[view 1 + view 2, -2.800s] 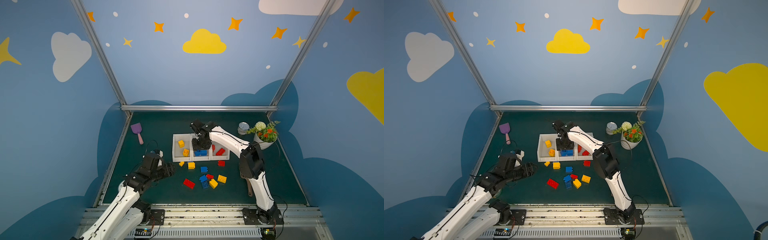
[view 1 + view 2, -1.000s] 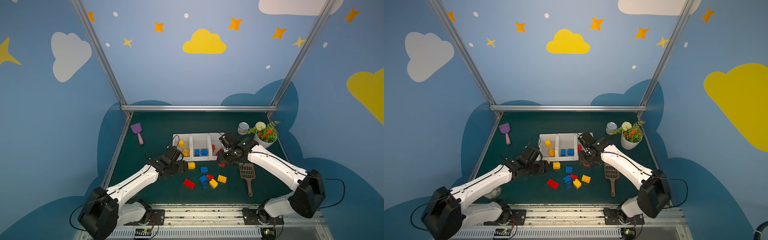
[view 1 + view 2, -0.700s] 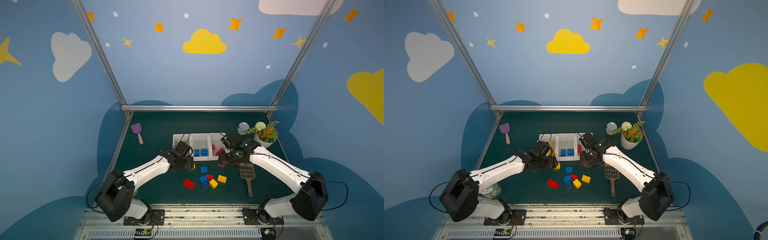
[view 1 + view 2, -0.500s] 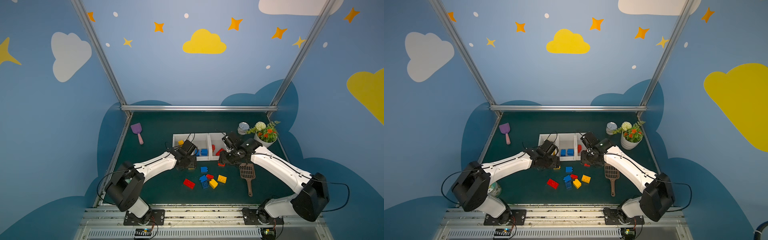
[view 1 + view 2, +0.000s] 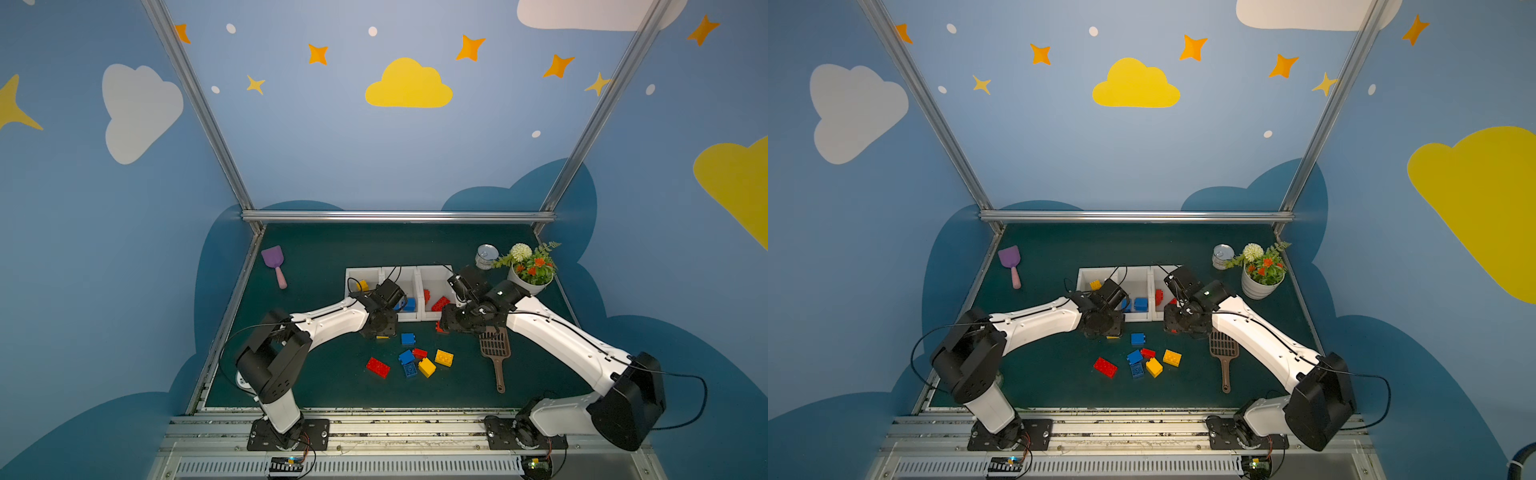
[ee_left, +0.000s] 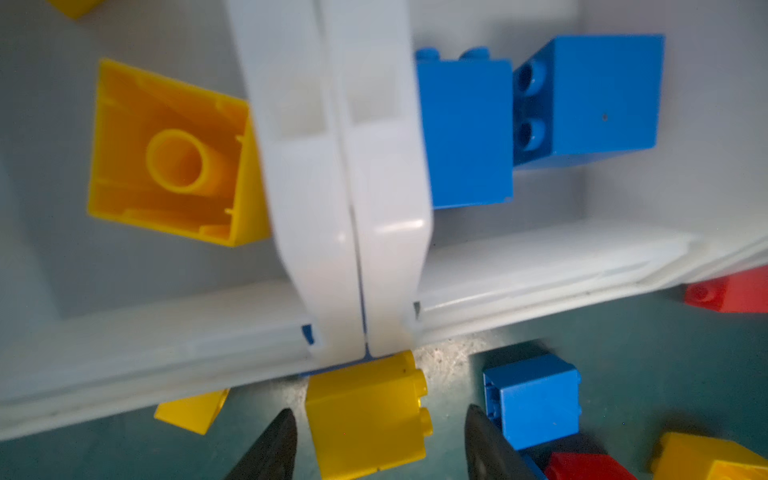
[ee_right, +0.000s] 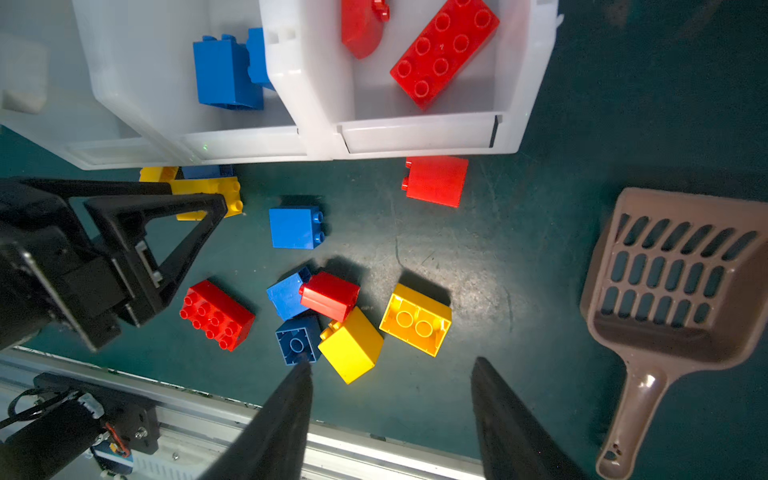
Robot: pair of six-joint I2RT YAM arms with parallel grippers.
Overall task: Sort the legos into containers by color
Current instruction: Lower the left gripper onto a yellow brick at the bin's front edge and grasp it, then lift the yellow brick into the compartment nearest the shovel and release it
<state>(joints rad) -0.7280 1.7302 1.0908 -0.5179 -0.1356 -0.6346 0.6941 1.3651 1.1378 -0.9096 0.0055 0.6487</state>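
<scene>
Three joined white containers (image 5: 419,286) hold yellow legos (image 6: 174,158) on the left, blue ones (image 6: 465,133) in the middle and red ones (image 7: 444,50) on the right. My left gripper (image 6: 380,424) is open, low in front of the bins, its fingers either side of a yellow lego (image 6: 365,415) on its side, with a gap at each finger. My right gripper (image 7: 390,374) is open and empty above the mat, near a lone red lego (image 7: 436,180). Several loose legos (image 5: 409,359) lie in a cluster on the mat.
A brown slotted scoop (image 5: 494,347) lies under the right forearm. A purple scoop (image 5: 274,262) sits at the back left. A metal tin (image 5: 486,255) and a white flower pot (image 5: 530,276) stand at the back right. The table's metal front rail (image 7: 374,444) runs well in front of the right gripper.
My left arm has reached in from the left to the front of the bins and its jaws have narrowed around the yellow lego. My right gripper has barely moved in the last second.
</scene>
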